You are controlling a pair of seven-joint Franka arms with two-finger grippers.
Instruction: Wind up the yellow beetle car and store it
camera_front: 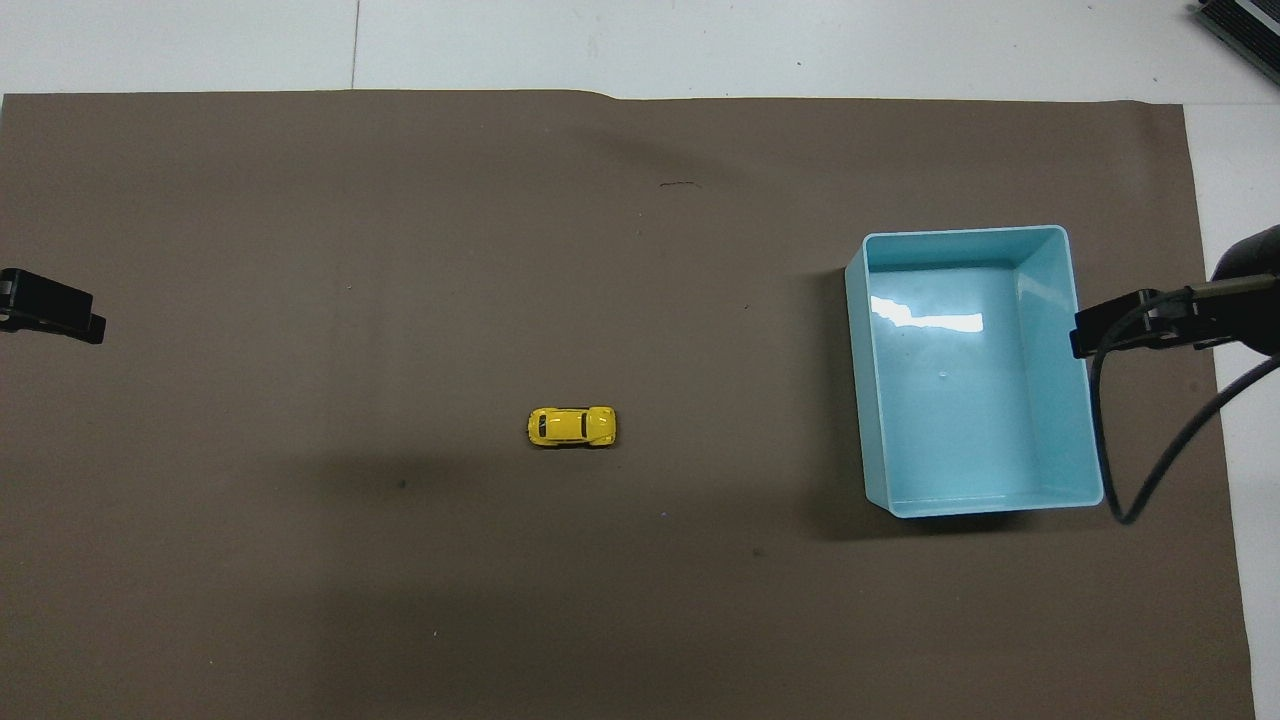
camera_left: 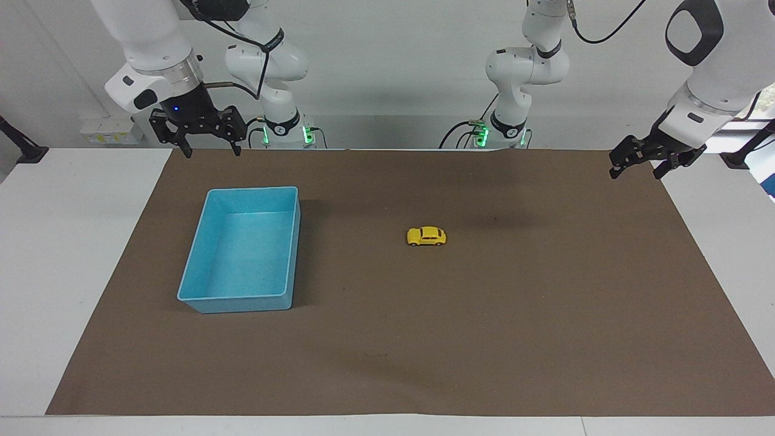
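The yellow beetle car point(camera_left: 426, 236) stands alone on its wheels near the middle of the brown mat; it also shows in the overhead view point(camera_front: 572, 427). The empty light blue bin point(camera_left: 242, 303) sits toward the right arm's end of the table, well apart from the car, and also shows in the overhead view point(camera_front: 960, 420). My right gripper point(camera_left: 210, 148) point(camera_front: 1100, 335) is open and empty, raised over the mat's edge by the bin. My left gripper point(camera_left: 636, 172) is open and empty, raised over the mat's edge at the left arm's end point(camera_front: 60, 320).
The brown mat point(camera_left: 484, 339) covers most of the white table point(camera_left: 54, 272). A black cable point(camera_front: 1150, 470) hangs from the right gripper beside the bin. Both arm bases point(camera_left: 387, 133) stand at the table's edge nearest the robots.
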